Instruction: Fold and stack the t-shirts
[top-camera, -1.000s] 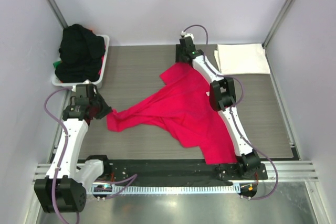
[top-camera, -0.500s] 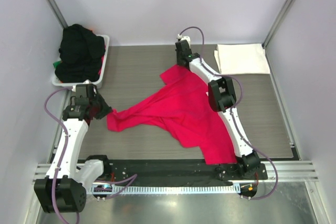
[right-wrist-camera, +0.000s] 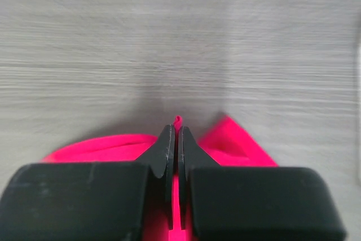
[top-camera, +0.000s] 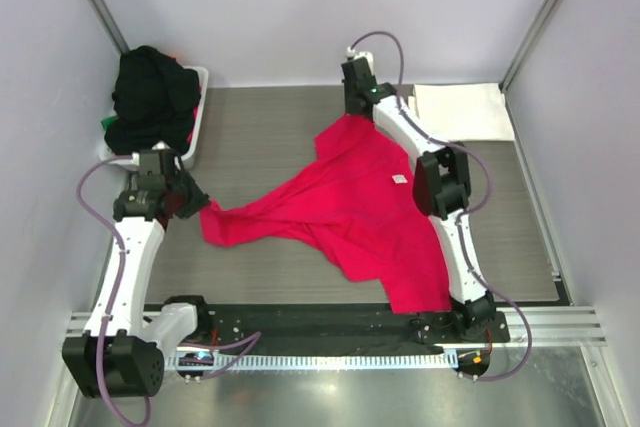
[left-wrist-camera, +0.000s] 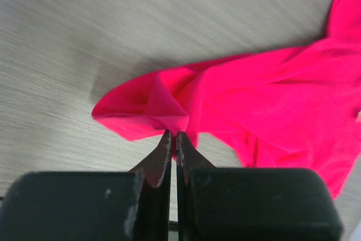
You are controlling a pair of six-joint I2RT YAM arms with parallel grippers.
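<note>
Red t-shirt (top-camera: 350,212): soft matt cloth, creased. White t-shirt (top-camera: 460,112): matt cloth, smooth. Basket (top-camera: 199,112): white plastic, slight gloss. Table (top-camera: 260,137): grey woodgrain, matt. Front rail (top-camera: 560,322): bare metal, satin.

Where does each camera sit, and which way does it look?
Top external: above and behind, looking down on the table; left arm and right arm show.
Left wrist: on the left arm, facing the pinkish-red t-shirt; the shut left gripper shows.
Right wrist: on the right arm, facing table and t-shirt edge; the shut right gripper shows.
Shared: all three show that t-shirt.
</note>
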